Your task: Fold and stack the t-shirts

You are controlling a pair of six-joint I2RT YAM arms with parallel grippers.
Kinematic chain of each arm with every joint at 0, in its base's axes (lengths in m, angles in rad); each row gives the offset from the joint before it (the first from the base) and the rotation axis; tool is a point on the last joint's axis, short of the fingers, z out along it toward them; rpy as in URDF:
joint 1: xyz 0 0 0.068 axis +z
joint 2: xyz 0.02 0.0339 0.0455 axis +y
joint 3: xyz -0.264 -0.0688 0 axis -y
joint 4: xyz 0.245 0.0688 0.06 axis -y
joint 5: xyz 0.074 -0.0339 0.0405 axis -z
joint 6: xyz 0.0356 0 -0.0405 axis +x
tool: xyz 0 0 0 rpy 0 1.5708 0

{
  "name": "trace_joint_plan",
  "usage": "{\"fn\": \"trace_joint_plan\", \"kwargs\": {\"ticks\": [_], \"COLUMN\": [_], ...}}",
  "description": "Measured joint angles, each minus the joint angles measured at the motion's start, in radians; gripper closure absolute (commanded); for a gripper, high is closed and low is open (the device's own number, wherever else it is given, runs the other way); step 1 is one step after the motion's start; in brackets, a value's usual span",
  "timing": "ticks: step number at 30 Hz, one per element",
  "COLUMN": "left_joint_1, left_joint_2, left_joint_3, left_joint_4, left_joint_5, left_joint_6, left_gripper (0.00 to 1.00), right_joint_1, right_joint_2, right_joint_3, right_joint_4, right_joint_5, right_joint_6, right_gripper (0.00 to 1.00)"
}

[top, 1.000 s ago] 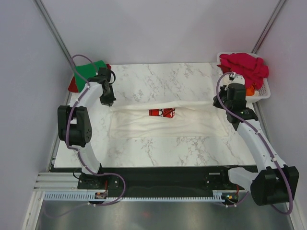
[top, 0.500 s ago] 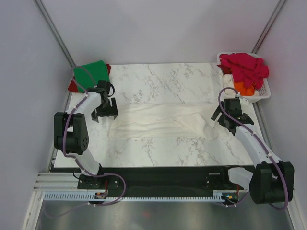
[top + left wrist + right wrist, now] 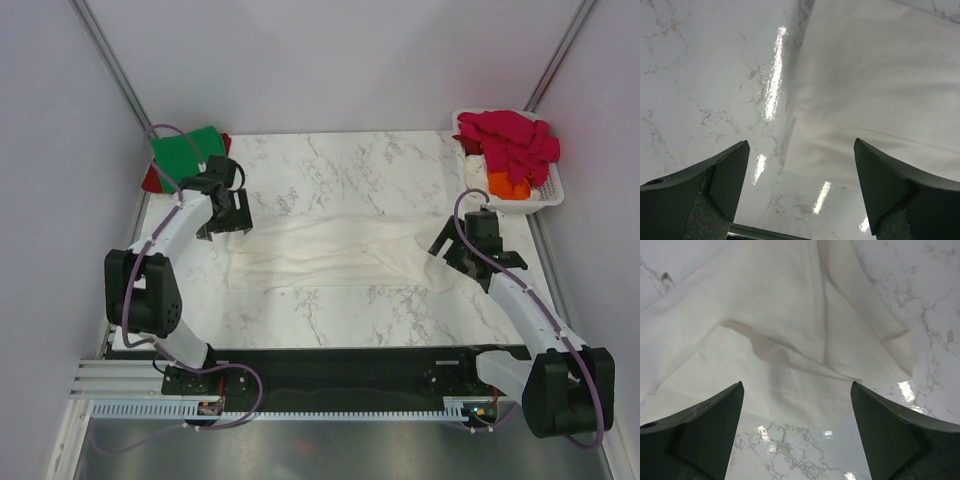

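Both ends of the white t-shirt (image 3: 330, 255), a folded band across the top view's middle, are attended: left gripper (image 3: 227, 213) at the left, right gripper (image 3: 448, 250) at the rumpled right. Left wrist view: jaws spread, empty, above the cloth's edge. Right wrist view: likewise; I'd pinch both layers at the corners.

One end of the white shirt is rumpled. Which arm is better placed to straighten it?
Right, probably. The right gripper hangs open directly over the bunched, creased end of the white shirt. The left gripper, also open, sits at the opposite, flatter end.
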Motion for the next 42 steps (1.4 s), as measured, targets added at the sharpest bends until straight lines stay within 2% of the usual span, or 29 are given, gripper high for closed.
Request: {"fn": "trace_joint_plan", "kwargs": {"ticks": [5, 9, 12, 16, 19, 22, 26, 28, 29, 31, 33, 36, 42], "left_joint_1": [-0.117, -0.149, -0.141, -0.152, -0.202, -0.302, -0.529, -0.667, -0.735, -0.837, -0.89, -0.9, -0.912], "left_joint_2": [0.1, 0.228, 0.274, 0.268, 0.216, 0.119, -0.045, -0.083, -0.088, -0.092, -0.102, -0.127, -0.181], "left_joint_3": [0.0, -0.001, 0.0, -0.017, -0.09, -0.219, -0.397, -0.431, -0.431, -0.413, -0.385, -0.324, -0.166], "left_joint_4": [0.018, 0.029, 0.032, 0.045, 0.084, 0.111, 0.129, 0.127, 0.129, 0.134, 0.129, 0.122, 0.105], "left_joint_5": [0.01, 0.035, 0.056, 0.073, 0.099, 0.137, 0.238, 0.301, 0.325, 0.374, 0.412, 0.446, 0.481], "left_joint_6": [-0.035, -0.059, -0.079, -0.102, -0.132, -0.184, -0.315, -0.398, -0.439, -0.494, -0.53, -0.563, -0.587], "left_gripper": [0.07, 0.09, 0.11, 0.12, 0.11, 0.1, 0.08, 0.07, 0.06, 0.06, 0.05, 0.0, 0.0], "right_joint_1": [0.014, 0.014, 0.014, 0.022, 0.037, 0.069, 0.137, 0.175, 0.194, 0.225, 0.249, 0.257, 0.222], "right_joint_2": [0.061, 0.197, 0.314, 0.536, 0.747, 1.013, 1.428, 1.608, 1.665, 1.695, 1.684, 1.645, 1.57], "right_joint_3": [-0.076, -0.072, 0.012, 0.216, 0.463, 0.838, 1.498, 1.762, 1.835, 1.849, 1.794, 1.717, 1.652], "right_joint_4": [0.042, 0.098, 0.122, 0.143, 0.133, 0.071, 0.004, 0.033, 0.069, 0.151, 0.225, 0.281, 0.285], "right_joint_5": [-0.079, -0.107, -0.113, -0.111, -0.12, -0.148, -0.259, -0.369, -0.419, -0.481, -0.498, -0.48, -0.458], "right_joint_6": [0.02, 0.021, 0.02, 0.019, 0.019, 0.012, 0.0, 0.018, 0.037, 0.066, 0.077, 0.079, 0.035], "right_gripper": [0.05, 0.05, 0.06, 0.07, 0.07, 0.05, 0.02, 0.02, 0.02, 0.02, 0.02, 0.02, 0.02]}}
